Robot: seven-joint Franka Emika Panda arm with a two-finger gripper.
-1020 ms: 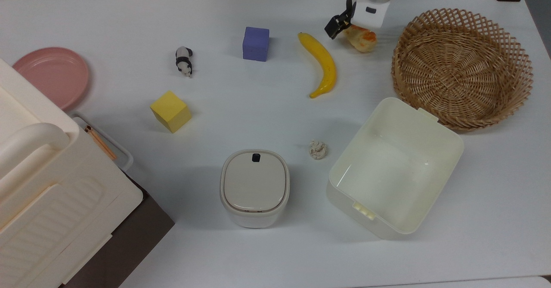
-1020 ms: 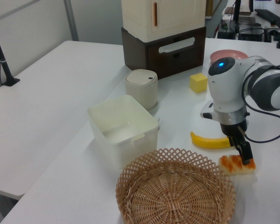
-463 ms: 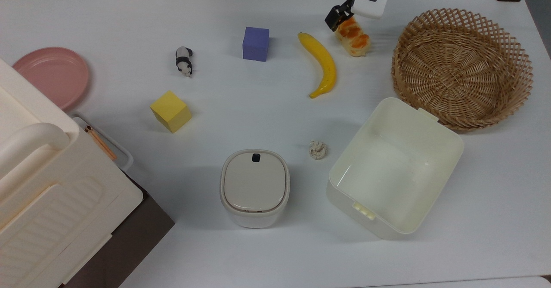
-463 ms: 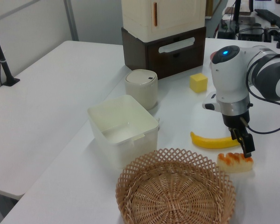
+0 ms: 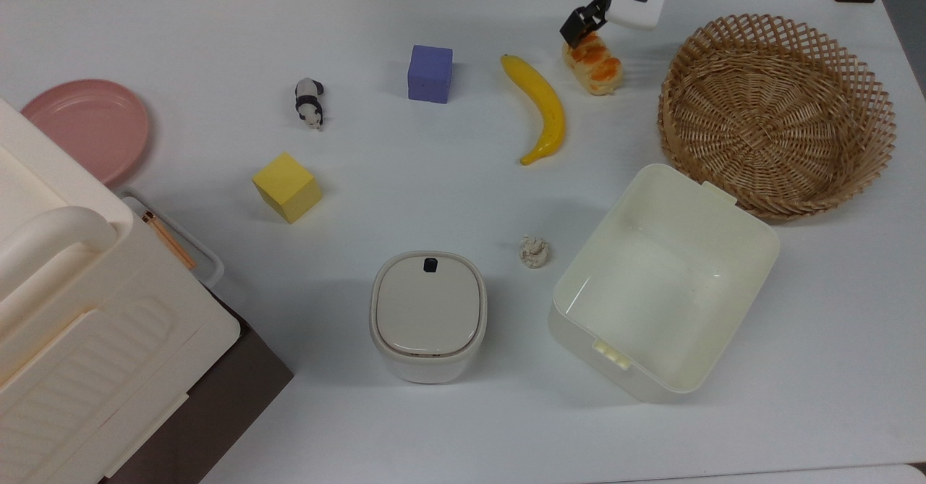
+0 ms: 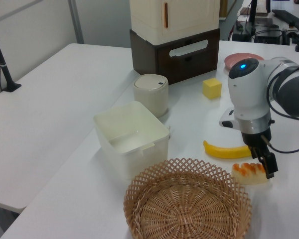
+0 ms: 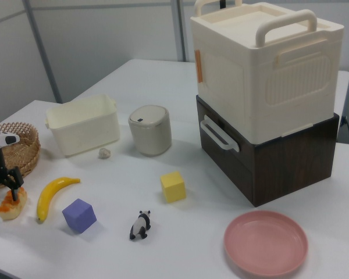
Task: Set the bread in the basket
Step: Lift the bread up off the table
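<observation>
The small oblong toy bread (image 5: 595,66) with its glossy orange-brown top lies near the desk's far edge, between the yellow banana (image 5: 540,107) and the round tan wicker basket (image 5: 778,112). Its long axis runs diagonally in the top view. Likely light and slippery: grasp across its short width. The gripper (image 5: 576,33) touches its end; the fingers are fully open.
</observation>
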